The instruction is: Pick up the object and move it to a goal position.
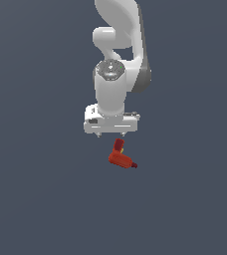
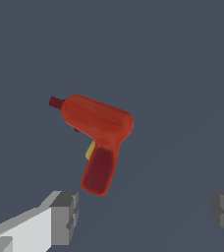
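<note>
The white two-fingered claw (image 1: 110, 133) hangs released, fingers spread, with the small red L-shaped toy drill (image 1: 121, 156) just beyond its fingertips, untouched.

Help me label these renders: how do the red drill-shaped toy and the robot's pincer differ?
Colour: the toy drill is red with a dark nose tip; the pincer is white with grey fingers. Width: the drill is narrower than the pincer's open spread. State: the drill lies free on the floor; the pincer is above it, holding nothing.
</note>
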